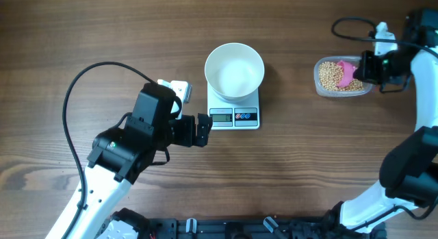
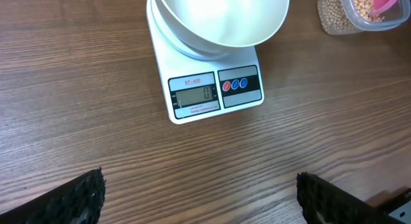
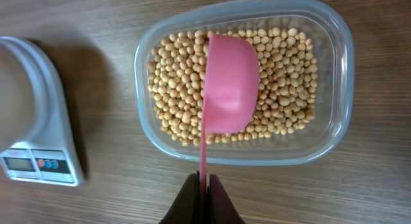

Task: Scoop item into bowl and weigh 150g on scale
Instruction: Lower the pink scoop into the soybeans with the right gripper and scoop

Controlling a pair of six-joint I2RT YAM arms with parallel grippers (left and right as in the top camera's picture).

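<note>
right gripper (image 3: 204, 199) pinched tight on the thin handle of the pink scoop (image 3: 231, 83), scoop cup straight ahead of its fingertips, over the beans (image 3: 173, 76). beans: small, round, beige-yellow, a loose layer covering the floor of a clear tub (image 3: 340, 70) just ahead of that gripper. scale (image 3: 38, 163) sits off to the left in its wrist view. left gripper (image 2: 199, 195) jaws spread wide, holding nothing, above the wood table (image 2: 77, 89). scale directly ahead of it, display reads 0, white bowl (image 2: 218, 18) on the platform beyond the display.

The right pincer (image 3: 204, 185) grips a pink scoop (image 3: 230, 83) over the beans (image 3: 173, 83).
</note>
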